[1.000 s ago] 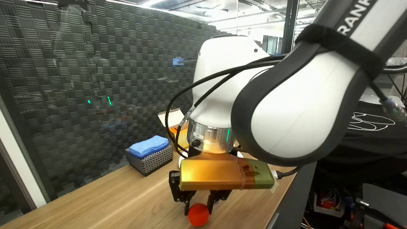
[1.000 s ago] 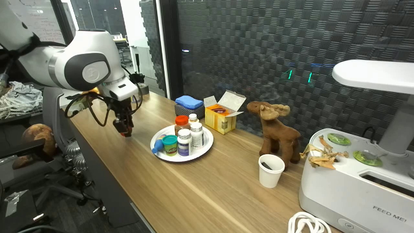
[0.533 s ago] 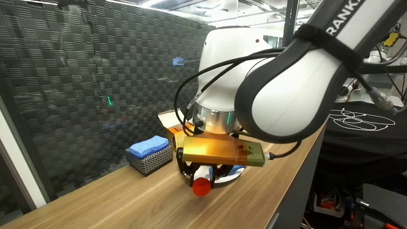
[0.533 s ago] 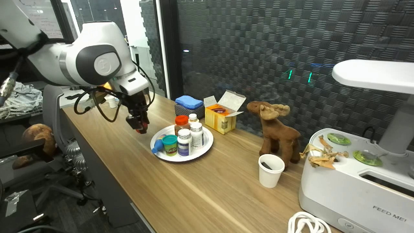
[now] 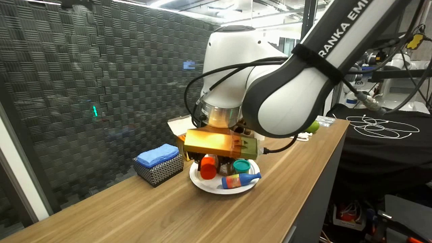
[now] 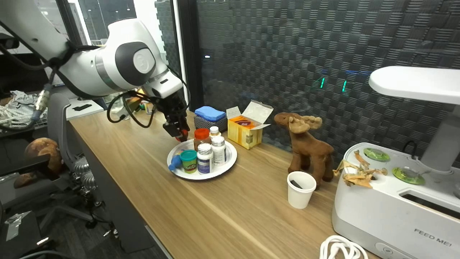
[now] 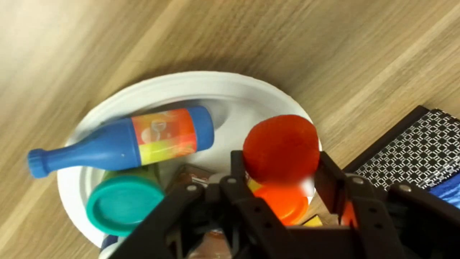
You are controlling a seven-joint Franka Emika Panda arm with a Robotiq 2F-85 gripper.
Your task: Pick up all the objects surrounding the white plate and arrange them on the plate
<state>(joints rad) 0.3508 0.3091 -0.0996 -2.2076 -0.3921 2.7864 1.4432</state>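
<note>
Gripping the ball (image 7: 282, 149) by both sides between snug jaws, above the plate (image 7: 201, 84) near its rim, presumably to fill the bare patch between the jar (image 6: 202, 140) and the blue bottle (image 7: 122, 144), lying with neck out over the edge. Crowded elsewhere with an upright tub (image 6: 189, 162) and white bottles (image 6: 205, 160), likely leaving little room. Round and apt to roll once freed, so probably best lowered against the jar.

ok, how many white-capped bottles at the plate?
3 visible, in an exterior view: the front bottle, the right bottle just behind it, and the rear bottle, mostly blocked, near the red-lidded jar. Others could be hidden.
</note>
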